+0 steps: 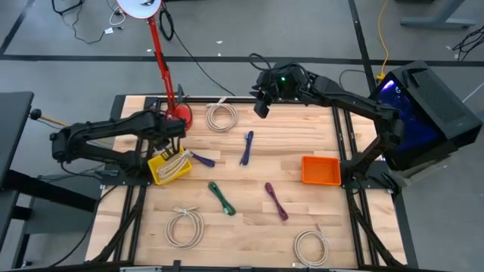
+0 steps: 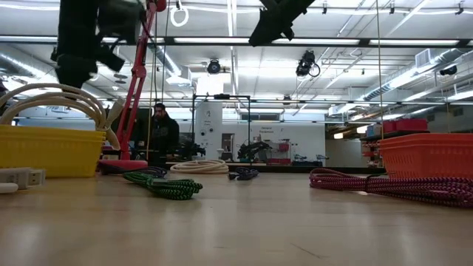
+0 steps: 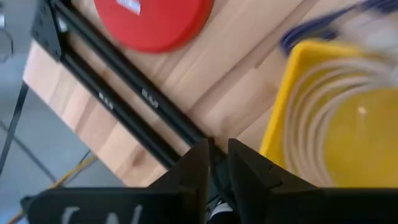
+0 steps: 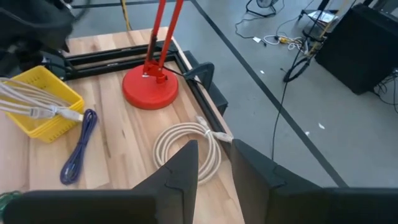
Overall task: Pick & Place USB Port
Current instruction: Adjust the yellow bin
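Several USB cables lie on the wooden table. A white coil [image 1: 175,161] rests in the yellow basket [image 1: 160,175], its loops sticking out over the rim [image 2: 52,96]. A blue cable [image 1: 247,147], a green one [image 1: 221,198], a magenta one [image 1: 276,201] and a purple one [image 1: 203,159] lie flat. My left gripper [image 3: 217,158] points down over the table's frame rail beside the basket, with a narrow gap between its fingers and nothing in it. My right gripper [image 4: 214,152] hangs open high over the far edge, above a white coil [image 4: 189,146].
A red lamp base [image 1: 180,115] stands at the far left, its pole rising over the table. An orange bin [image 1: 321,170] sits at the right. Two more white coils [image 1: 185,227] [image 1: 311,245] lie near the front edge. A person stands far behind the table [image 2: 161,133].
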Controlling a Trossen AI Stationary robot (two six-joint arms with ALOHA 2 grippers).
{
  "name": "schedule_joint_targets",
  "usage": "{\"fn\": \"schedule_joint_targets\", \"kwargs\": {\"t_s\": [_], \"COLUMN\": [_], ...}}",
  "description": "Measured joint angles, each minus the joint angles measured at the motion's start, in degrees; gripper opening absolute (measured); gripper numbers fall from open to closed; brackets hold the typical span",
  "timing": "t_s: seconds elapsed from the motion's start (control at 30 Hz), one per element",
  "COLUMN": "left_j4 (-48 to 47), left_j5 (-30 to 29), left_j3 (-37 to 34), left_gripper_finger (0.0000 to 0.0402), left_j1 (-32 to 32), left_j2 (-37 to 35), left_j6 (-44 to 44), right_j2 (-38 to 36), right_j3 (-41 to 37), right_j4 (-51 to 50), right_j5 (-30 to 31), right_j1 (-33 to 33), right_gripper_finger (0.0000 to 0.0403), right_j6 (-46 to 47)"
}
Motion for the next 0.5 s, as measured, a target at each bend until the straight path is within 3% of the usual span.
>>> {"fn": "schedule_joint_targets", "kwargs": {"t_s": [0.13,0.3,0.5], "left_j4": [3.13,10.98,13.02], "left_j5": [0.42,5.38,7.74], "left_j3": [-4.62,-9.46,-12.79], "left_gripper_finger": [0.0054,0.0057,0.0057], "left_j1": [2.84,6.07,7.54], "left_j2": [-2.91,-7.04,-6.80], "left_j6": [1.15,1.91,1.40], "right_j2": [0.00,0.00,0.00], "right_j3": [0.00,0.01,0.02], "right_j4": [-0.42,-0.41,-0.41], "right_j5": [0.02,0.02,0.00], "right_j1": [0.54,0.82,0.93], "right_gripper_finger": [0.0097,0.0097,0.0097], "right_j6": [0.11,0.13,0.56]}}
